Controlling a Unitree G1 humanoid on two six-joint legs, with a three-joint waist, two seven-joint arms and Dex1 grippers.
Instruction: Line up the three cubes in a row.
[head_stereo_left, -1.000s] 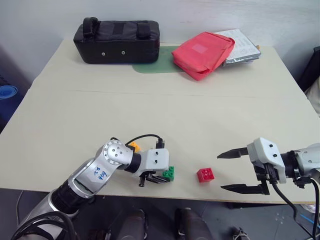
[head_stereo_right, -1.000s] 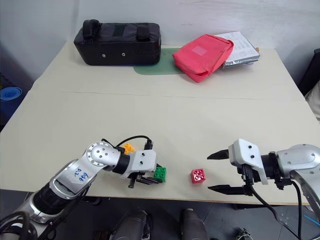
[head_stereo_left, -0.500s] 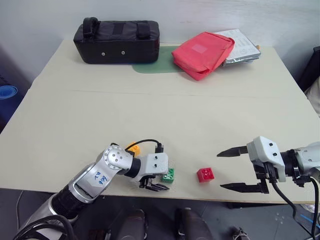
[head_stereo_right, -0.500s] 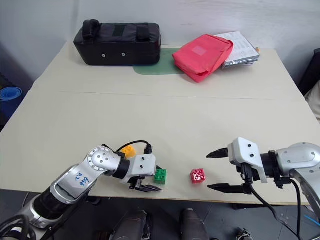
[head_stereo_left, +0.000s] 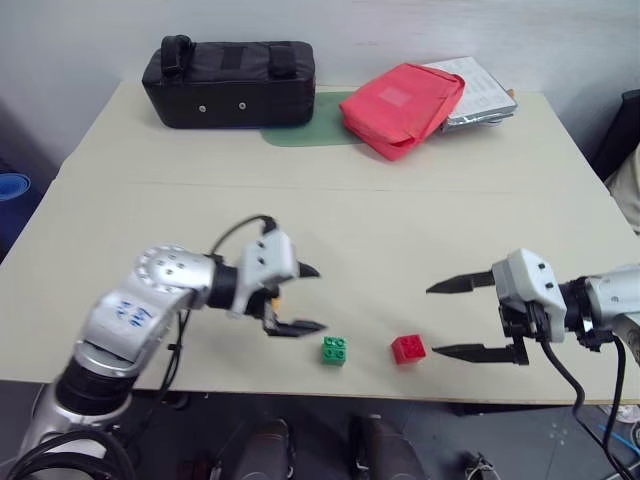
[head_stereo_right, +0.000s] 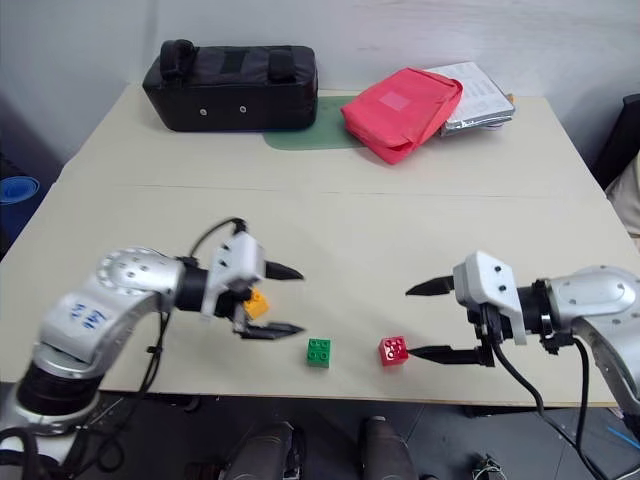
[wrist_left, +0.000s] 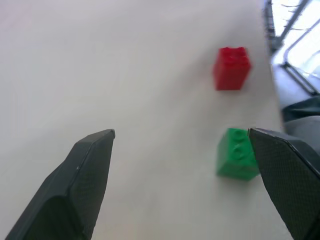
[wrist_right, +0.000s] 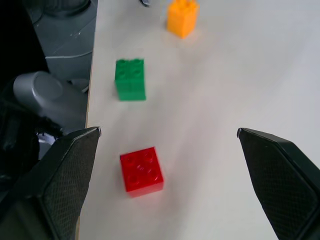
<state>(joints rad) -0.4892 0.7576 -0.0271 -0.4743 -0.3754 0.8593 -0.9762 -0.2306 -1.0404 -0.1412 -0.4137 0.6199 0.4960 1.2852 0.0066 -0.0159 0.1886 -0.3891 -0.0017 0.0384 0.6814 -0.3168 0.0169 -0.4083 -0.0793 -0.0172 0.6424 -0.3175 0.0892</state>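
1. The green cube (head_stereo_right: 319, 352) lies free on the table (head_stereo_right: 400, 230), near the front edge. The left gripper (head_stereo_right: 276, 300) hangs above the table beside it with its jaws wide apart and holds nothing.

2. The red cube (head_stereo_right: 393, 351) lies just to the right of the green one, also near the front edge. The two are close but do not touch.

3. The orange cube (head_stereo_right: 256, 303) sits further from the edge and to the left of the green cube. It is partly behind the left gripper. In the right wrist view it stands beyond the green cube, off the line that the red and green cubes make.

4. The right gripper (head_stereo_right: 434, 321) hovers just to the right of the red cube. Its jaws are wide apart and empty.

5. I judge that the step in hand is the placing of the green cube, and that this step looks finished. Two cubes make a short row along the front edge.

6. The next move, I think, is for the left gripper to take the orange cube. It should come down over it, close on its sides and set it to the left of the green cube, on the same line.

7. One care: the green cube is near, so the open fingers could push it.
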